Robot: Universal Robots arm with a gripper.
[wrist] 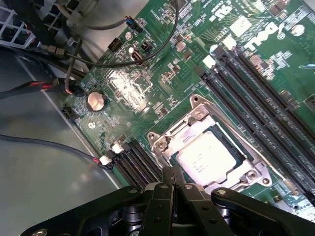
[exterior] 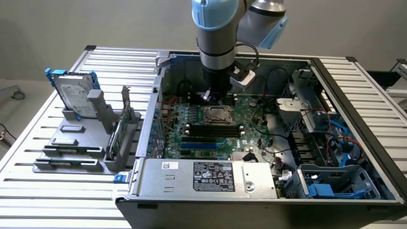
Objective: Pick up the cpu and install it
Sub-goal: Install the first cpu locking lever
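My gripper [wrist: 173, 179] hung over the motherboard [wrist: 147, 93] inside the open PC case [exterior: 356, 95], fingers [wrist: 167, 189] pressed together with nothing between them. The cpu [wrist: 205, 153] sat just ahead of my fingertips, already lying in the socket [wrist: 209, 147], silver top up, metal frame around it. In the exterior view my gripper [exterior: 213, 95] was just above and slightly behind the socket [exterior: 216, 115]. Risks as I judged them: I couldn't tell if the chip was fully flat in its seat; if one corner rode on the frame edge, any push from my closed tips would have tilted it and could have bent contacts underneath. My fingertips were close to the frame's near edge, so a small drop off-centre would have landed on metal or the chip's rim instead of its middle, and skidded. The RAM slots [wrist: 261, 98] ran just to one side of the socket, further black slots [wrist: 135, 164] sat right beside my fingers, and a red-and-black cable [wrist: 59, 147] with white connectors lay near them; a sideways drift could have snagged the wire or clipped a slot latch. The coin cell [wrist: 96, 101] and small components further ahead were well apart, low concern. The hard drive [exterior: 73, 93] stood outside the case in its rack, well clear.
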